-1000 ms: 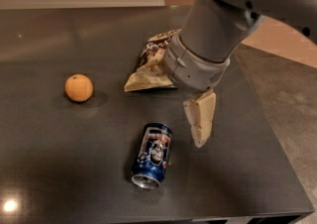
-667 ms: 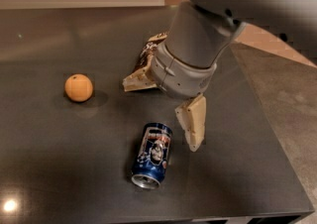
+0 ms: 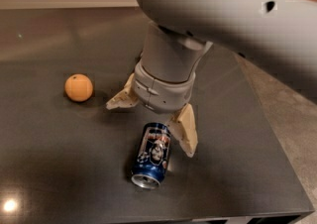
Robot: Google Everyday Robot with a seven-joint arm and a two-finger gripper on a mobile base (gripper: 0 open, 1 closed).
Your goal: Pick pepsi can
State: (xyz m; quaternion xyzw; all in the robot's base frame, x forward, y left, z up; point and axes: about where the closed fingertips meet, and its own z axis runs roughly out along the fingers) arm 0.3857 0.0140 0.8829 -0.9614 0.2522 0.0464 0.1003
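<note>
The pepsi can lies on its side on the dark table, near the front edge, its silver end towards the camera. It is dark blue with a red-white-blue label. My gripper hangs from the big grey arm just above and behind the can's far end. It is open: one tan finger stands close by the can's right side, the other finger sticks out to the left, apart from the can. The gripper holds nothing.
An orange ball rests on the table to the left of the gripper. The table's right edge and front edge are near, with grey floor beyond. The arm hides the area behind the gripper.
The arm has moved left and towards the can, so the gripper now stands over the can's far end. The chip bag seen earlier is now hidden behind the arm.
</note>
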